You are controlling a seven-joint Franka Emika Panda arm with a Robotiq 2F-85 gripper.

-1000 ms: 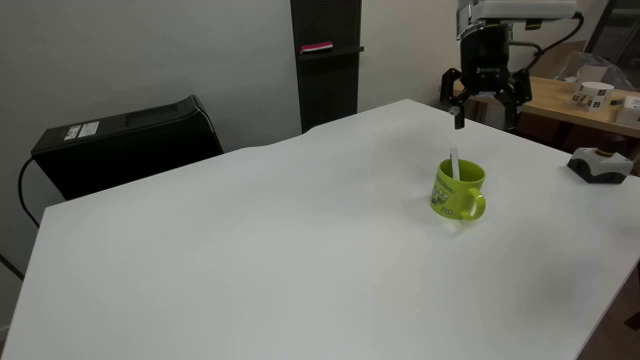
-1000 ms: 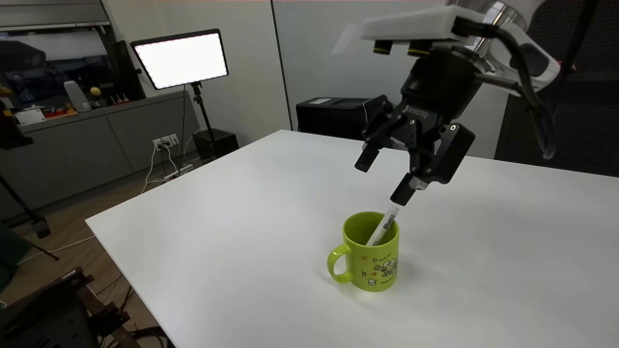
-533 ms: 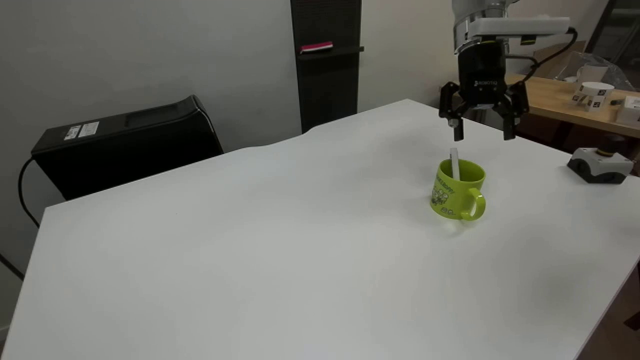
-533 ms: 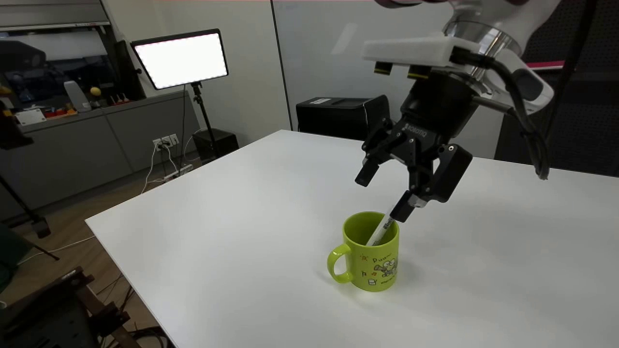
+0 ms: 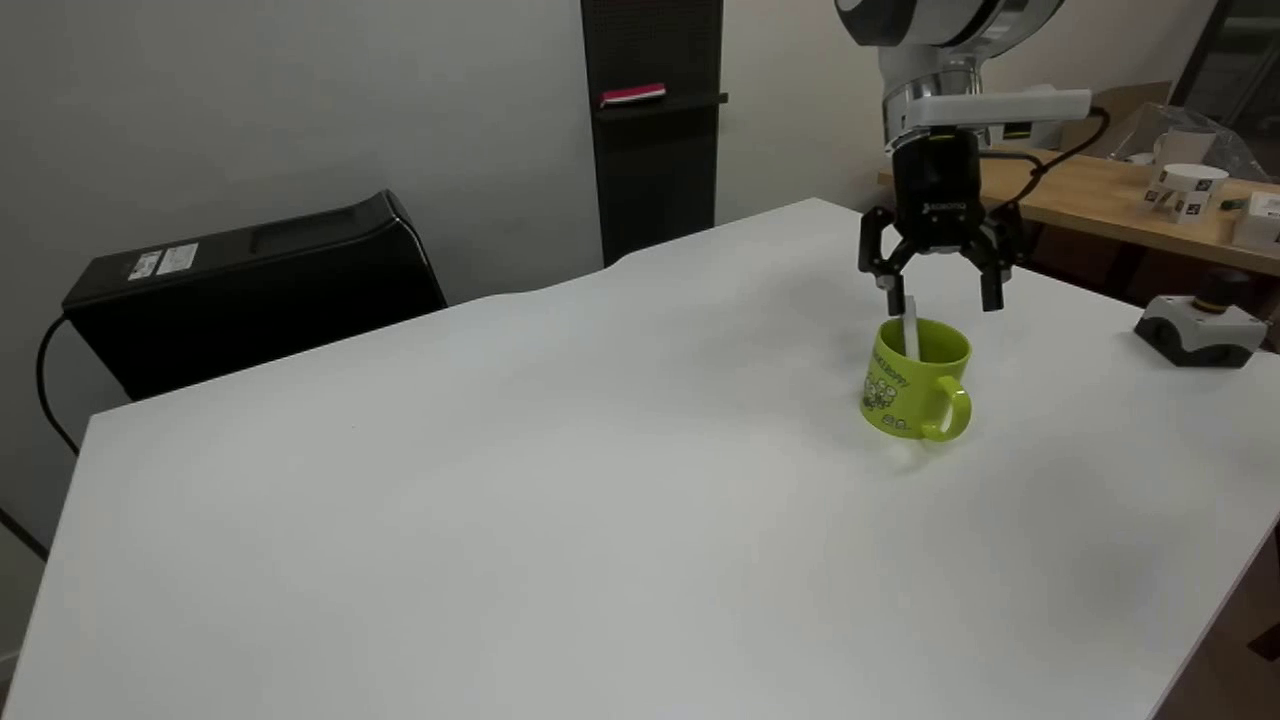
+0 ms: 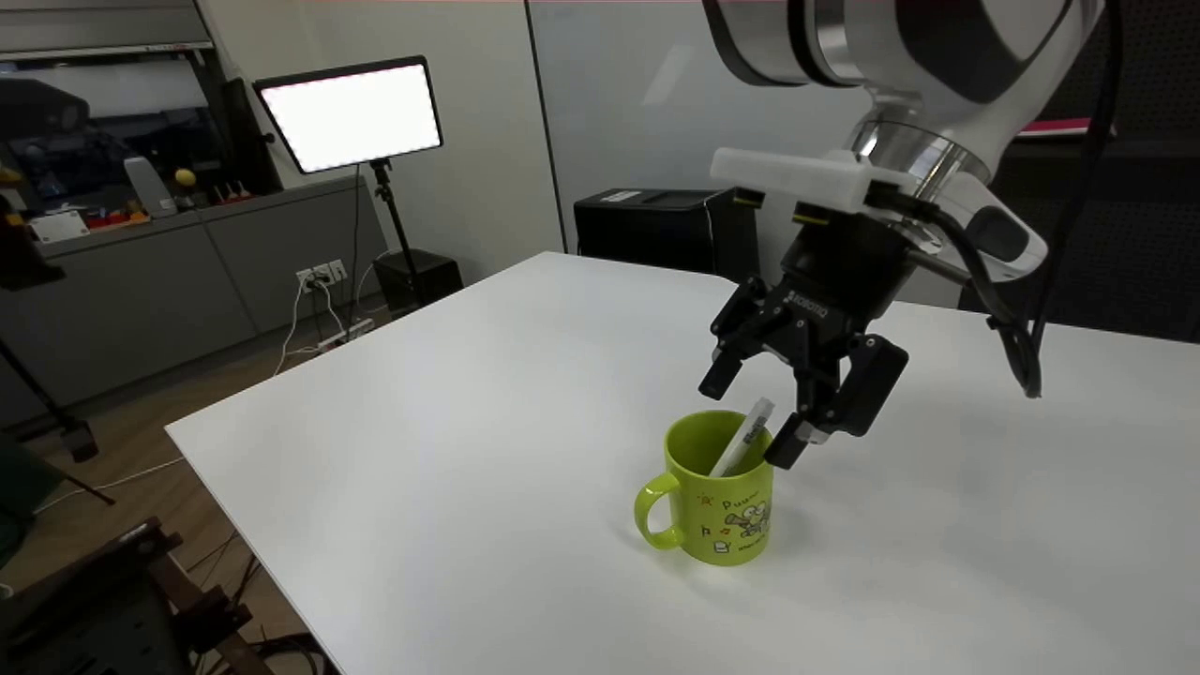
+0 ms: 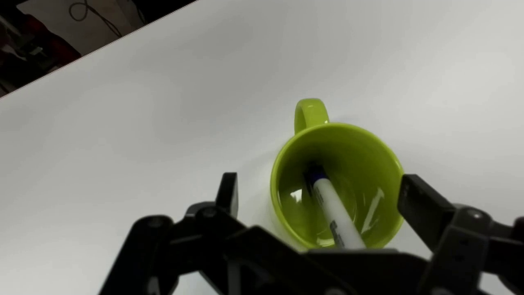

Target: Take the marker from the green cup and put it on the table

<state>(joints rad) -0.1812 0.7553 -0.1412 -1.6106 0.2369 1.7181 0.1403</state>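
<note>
Wide-spread black gripper (image 5: 944, 307) near round green mug (image 6: 722, 514), inside edges of white bench (image 5: 560, 480).
Off-centre closing might miss slim white marker (image 7: 336, 209).

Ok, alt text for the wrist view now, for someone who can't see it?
A white marker leans inside a green cup on a white table, seen from above, its dark blue end down. The robot's open black hand spans the bottom edge, jaws appearing on either side of the cup.
</note>
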